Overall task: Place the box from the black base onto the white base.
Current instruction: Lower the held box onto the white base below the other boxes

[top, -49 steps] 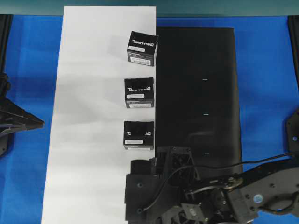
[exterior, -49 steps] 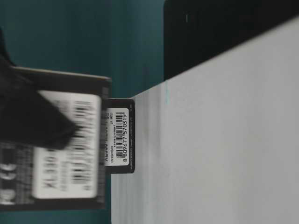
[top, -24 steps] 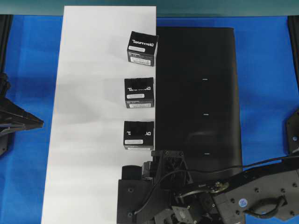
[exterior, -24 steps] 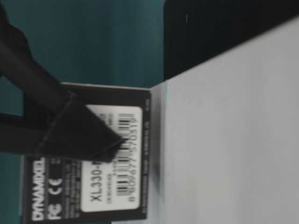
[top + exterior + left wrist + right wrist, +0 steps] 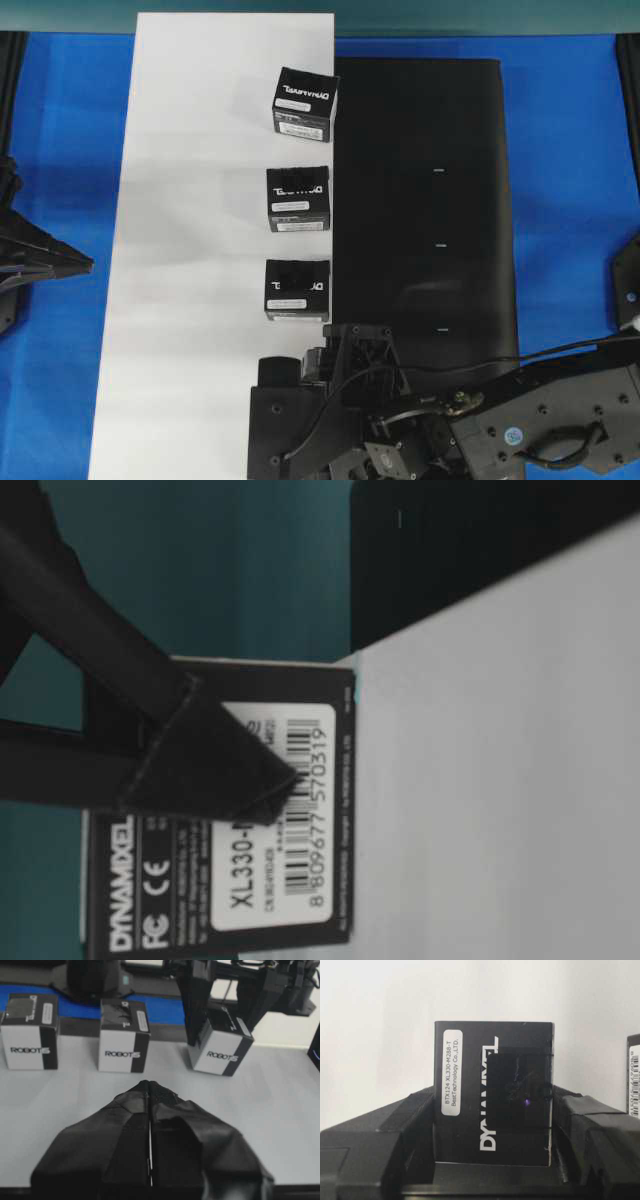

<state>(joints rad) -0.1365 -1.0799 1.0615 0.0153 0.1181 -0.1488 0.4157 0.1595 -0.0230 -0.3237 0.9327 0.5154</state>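
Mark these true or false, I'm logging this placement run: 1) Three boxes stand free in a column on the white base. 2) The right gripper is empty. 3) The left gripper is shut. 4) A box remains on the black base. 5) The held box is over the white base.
1) True: three boxes stand along the white base.
2) False: the right gripper clamps a fourth box.
3) True: the left gripper has its fingers pressed together.
4) False: the black base shows only tick marks.
5) True: white sheet lies beneath it.
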